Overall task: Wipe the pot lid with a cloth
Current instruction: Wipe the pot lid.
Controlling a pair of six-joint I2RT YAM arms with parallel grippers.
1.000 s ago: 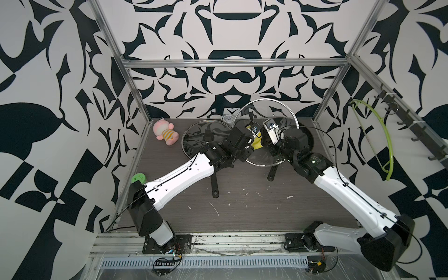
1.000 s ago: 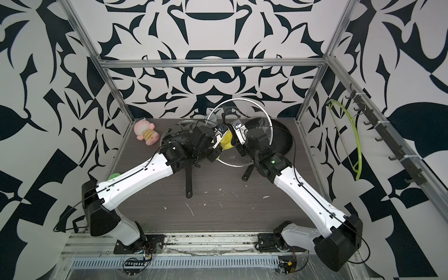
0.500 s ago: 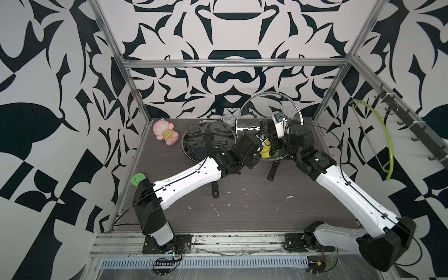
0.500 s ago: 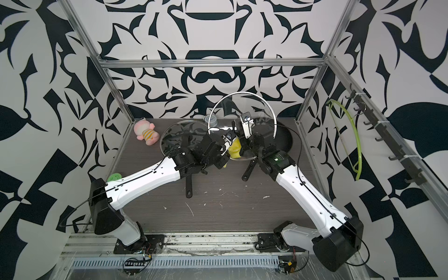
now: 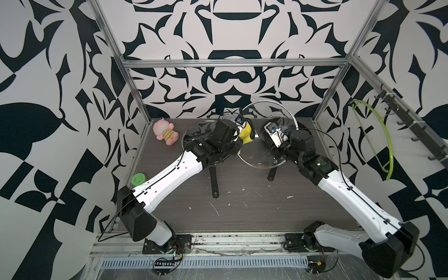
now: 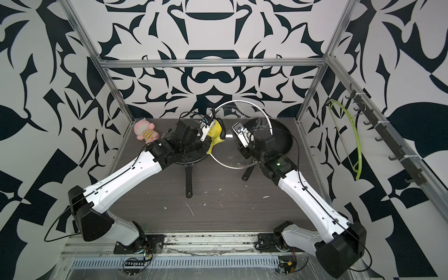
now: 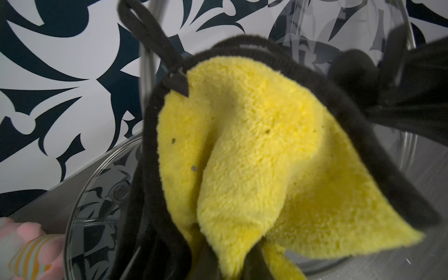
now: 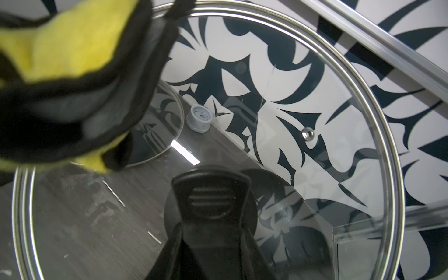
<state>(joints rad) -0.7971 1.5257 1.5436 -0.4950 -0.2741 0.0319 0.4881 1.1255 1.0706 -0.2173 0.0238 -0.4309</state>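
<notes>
My right gripper (image 5: 274, 135) (image 6: 241, 137) is shut on the black handle (image 8: 211, 201) of the glass pot lid (image 5: 269, 148) (image 6: 242, 155), holding it tilted up on edge above the table. In the right wrist view its fingers (image 8: 174, 254) flank the handle. My left gripper (image 5: 238, 132) (image 6: 206, 132) is shut on the yellow cloth (image 5: 246, 132) (image 6: 214, 133) (image 7: 254, 157). The cloth is bunched against the lid's left rim, on the same face as the handle (image 8: 72, 48). Its black loop (image 7: 150, 34) sticks out. The cloth hides the left fingertips.
Two black frying pans lie at the back, handles (image 5: 213, 179) (image 5: 271, 173) pointing toward me. A second glass lid (image 5: 198, 132) (image 7: 97, 194) rests on the left pan. Also here: a pink plush toy (image 5: 166, 132), a green disc (image 5: 138, 179), a small grey dial (image 8: 200, 117), and a green hanger (image 5: 378, 135) on the right wall.
The cloth slid right across the lid's glass, then back left to the rim. The lid rose and tipped halfway through, then came back down.
</notes>
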